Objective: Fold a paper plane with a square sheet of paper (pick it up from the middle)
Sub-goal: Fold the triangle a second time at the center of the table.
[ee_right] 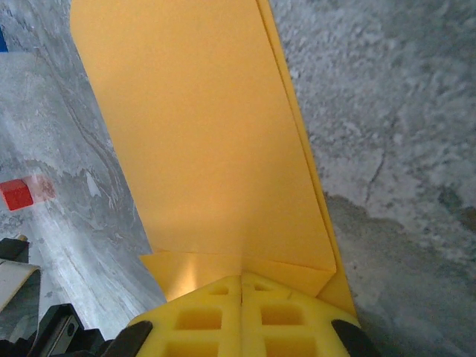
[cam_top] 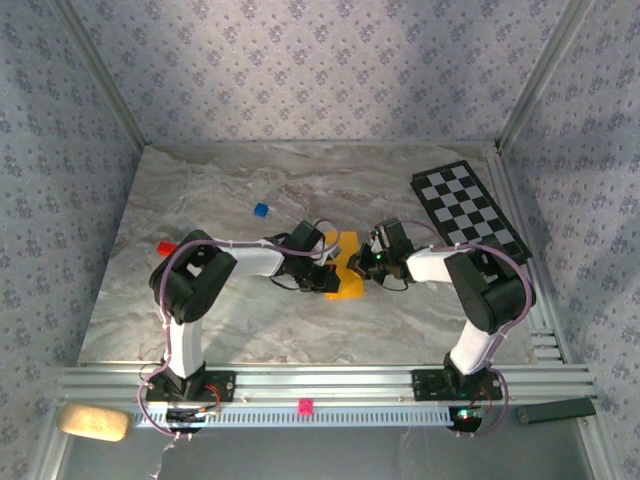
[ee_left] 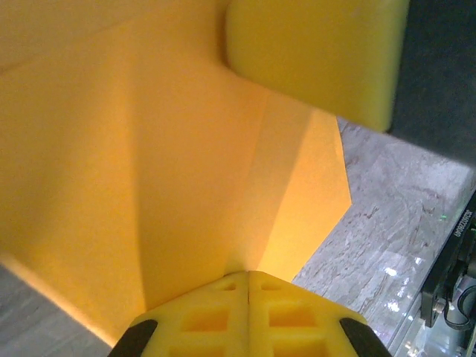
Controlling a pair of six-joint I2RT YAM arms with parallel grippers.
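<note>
The sheet of paper (cam_top: 346,272) sits about the middle of the table (cam_top: 250,325), between the two arms, a little closer to the near edge than to the far one. It is plain orange-yellow and no longer a flat square. From the left wrist, the sheet (ee_left: 149,186) shows several straight creases fanning out from the fingertips, with one flap ending in a blunt corner over the marble. From the right wrist, the sheet (ee_right: 208,134) is a long panel with a doubled layer along its right edge and a narrow folded strip across the end nearest the fingers.

The left gripper (cam_top: 322,279) (ee_left: 248,286) has its yellow fingers pressed together, pinching the paper where the creases meet. The right gripper (cam_top: 372,263) (ee_right: 242,288) is likewise closed on the folded strip.

A checkered board (cam_top: 468,210) lies by the right edge. A blue cube (cam_top: 261,210) and a red cube (cam_top: 166,246) rest on the left half.
</note>
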